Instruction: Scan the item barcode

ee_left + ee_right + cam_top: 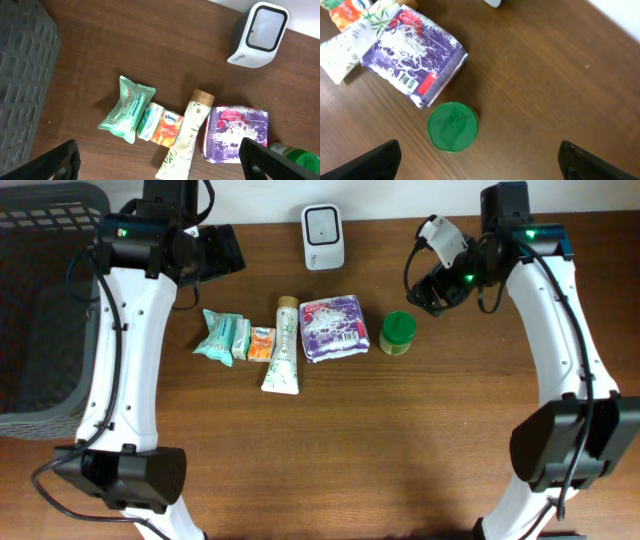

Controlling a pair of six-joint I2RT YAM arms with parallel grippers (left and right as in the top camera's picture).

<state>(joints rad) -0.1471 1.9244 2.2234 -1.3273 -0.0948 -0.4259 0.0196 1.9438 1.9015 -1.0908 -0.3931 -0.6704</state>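
Nearest the front lies the row of items on the wood, none lifted: teal pouch, orange tissue pack, tube, purple pack with a barcode on its side, and an upright green-lidded jar. Just behind, the left gripper and right gripper hover with jaws spread wide, holding nothing. The scanner stands farthest back. This looks like the reach before any pick. Next, a gripper must drop onto an item, close, and bring its barcode to the scanner.
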